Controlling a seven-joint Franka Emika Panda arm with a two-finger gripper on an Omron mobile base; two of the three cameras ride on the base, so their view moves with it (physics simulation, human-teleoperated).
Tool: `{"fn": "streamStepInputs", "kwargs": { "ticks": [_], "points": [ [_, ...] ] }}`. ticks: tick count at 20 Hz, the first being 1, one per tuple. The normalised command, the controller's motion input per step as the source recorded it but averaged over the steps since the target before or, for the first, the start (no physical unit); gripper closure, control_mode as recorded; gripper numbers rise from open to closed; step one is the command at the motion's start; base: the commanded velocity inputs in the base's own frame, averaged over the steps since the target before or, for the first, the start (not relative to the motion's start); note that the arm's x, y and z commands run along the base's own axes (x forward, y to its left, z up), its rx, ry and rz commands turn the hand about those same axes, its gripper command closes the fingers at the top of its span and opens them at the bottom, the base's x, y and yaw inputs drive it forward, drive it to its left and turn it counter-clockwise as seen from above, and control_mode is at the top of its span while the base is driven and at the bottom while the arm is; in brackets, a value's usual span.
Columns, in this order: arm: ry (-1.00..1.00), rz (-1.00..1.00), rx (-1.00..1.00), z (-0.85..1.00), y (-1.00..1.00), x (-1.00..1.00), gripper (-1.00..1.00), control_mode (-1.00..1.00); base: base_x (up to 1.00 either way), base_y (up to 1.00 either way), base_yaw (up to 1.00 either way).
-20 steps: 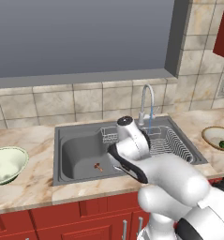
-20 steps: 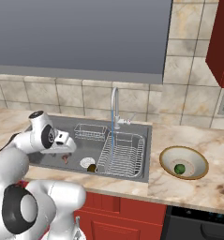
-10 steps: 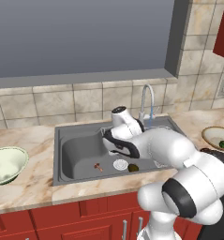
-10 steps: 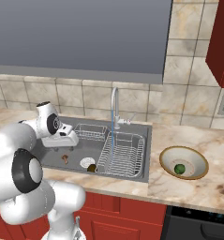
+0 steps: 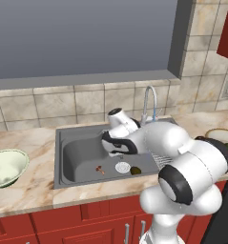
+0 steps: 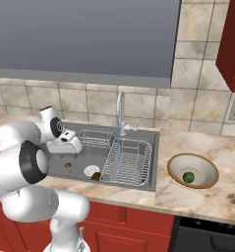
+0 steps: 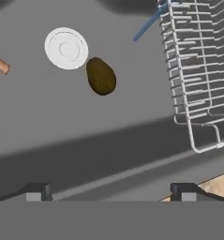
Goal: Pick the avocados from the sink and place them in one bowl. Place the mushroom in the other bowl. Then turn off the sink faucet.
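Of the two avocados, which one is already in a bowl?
The bright green avocado: it lies in the tan bowl on the counter. The dark olive-brown avocado is in the sink, beside the white drain.

A grey metal sink (image 5: pixel 70 157) sat in a beige marbled counter (image 5: pixel 25 195) above red cabinets (image 5: pixel 63 226). A dark olive-brown avocado (image 7: pixel 100 76) lay beside a white drain (image 7: pixel 66 48). A bright green avocado (image 6: pixel 188 176) sat in a tan bowl (image 6: pixel 207 170).

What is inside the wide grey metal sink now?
Inside the grey metal sink lie a dark olive-brown oval avocado beside the round white drain, a tiny reddish-brown mushroom, and wire racks. The white arm covers part of the basin floor.
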Motion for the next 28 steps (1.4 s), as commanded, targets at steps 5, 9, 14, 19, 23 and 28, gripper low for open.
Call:
{"fn": "streamStepInputs", "kwargs": {
  "ticks": [5,9,14,19,23,28],
  "points": [
    [0.0,-0.13,-0.04,-0.18,0.0,0.03,-1.0,-1.0,0.0,0.0,0.0],
    [0.0,-0.1,-0.01,-0.1,0.0,0.06,-1.0,-1.0,0.0,0.0,0.0],
    [0.0,-0.03,0.0,0.0,0.0,0.18,-1.0,-1.0,0.0,0.0,0.0],
    [0.0,0.0,0.0,0.0,0.0,0.13,-1.0,-1.0,0.0,0.0,0.0],
    [0.0,0.0,0.0,-0.05,-0.03,0.0,-1.0,-1.0,0.0,0.0,0.0],
    [0.0,0.0,0.0,-0.06,-0.1,0.0,-1.0,-1.0,0.0,0.0,0.0]
  ]
}}
